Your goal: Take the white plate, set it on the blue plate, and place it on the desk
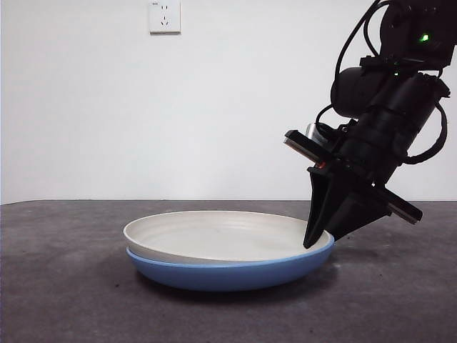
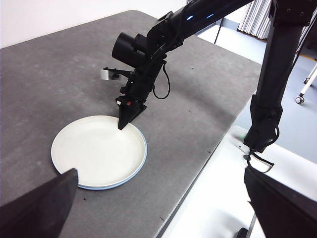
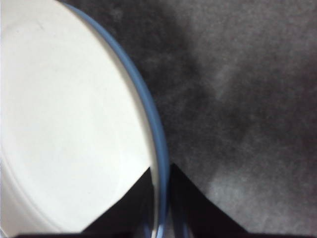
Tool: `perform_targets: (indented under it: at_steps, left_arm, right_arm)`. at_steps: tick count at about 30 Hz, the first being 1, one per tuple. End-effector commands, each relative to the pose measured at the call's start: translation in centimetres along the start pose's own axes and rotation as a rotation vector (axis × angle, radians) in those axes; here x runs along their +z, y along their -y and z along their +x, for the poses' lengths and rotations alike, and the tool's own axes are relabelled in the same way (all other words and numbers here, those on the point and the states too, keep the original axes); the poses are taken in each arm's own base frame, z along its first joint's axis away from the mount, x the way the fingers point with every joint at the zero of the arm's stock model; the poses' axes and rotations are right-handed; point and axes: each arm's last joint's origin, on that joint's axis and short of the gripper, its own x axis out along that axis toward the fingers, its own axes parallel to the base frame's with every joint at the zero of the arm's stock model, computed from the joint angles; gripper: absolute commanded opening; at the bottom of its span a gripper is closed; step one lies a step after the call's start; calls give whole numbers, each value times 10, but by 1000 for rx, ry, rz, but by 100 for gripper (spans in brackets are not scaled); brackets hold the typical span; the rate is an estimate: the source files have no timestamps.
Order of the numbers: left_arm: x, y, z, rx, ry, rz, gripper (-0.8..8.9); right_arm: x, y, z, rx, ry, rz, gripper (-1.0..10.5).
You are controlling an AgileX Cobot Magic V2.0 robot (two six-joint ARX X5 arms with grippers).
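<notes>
The white plate (image 1: 214, 236) lies nested in the blue plate (image 1: 228, 275) on the desk (image 1: 64, 300), shifted slightly left so its left rim rides above the blue one. My right gripper (image 1: 325, 241) comes down steeply at the plates' right edge. In the right wrist view its jaws straddle the rim, one over the white plate (image 3: 64, 124) and one outside the blue plate (image 3: 148, 114), shut narrowly on both plates' edges. The left wrist view shows both plates (image 2: 96, 148) from a distance, with my left gripper (image 2: 158, 208) wide open and holding nothing.
A wall socket (image 1: 164, 16) sits high on the white wall behind. The desk's edge (image 2: 198, 168) runs close to the plates on one side, with an arm's column (image 2: 270, 99) standing beyond it.
</notes>
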Motion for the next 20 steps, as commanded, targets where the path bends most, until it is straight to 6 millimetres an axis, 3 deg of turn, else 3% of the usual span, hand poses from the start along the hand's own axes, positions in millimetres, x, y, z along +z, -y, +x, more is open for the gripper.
perform_targets:
  at_steps: [1,6,11,16,20]
  left_arm:
    - [3,1,-2,-8,19,18,680]
    - [3,1,-1,-8,18,18,680]
    - [3,1,-2,-8,18,18,680]
    - [3,1,-2,-8,12,15,680]
    - [1,1,-1,-8,-1,11,680]
  right_arm:
    - [3,-1,5,-4,-6,3,5]
    - [4,-1,5,-12,-2,-8,25]
    - [3,-3,0,-24,12,-20,337]
    - [0,-13,-22,-18,44,-47,486]
    - [-12,-28,-53,-52,104,-94,551]
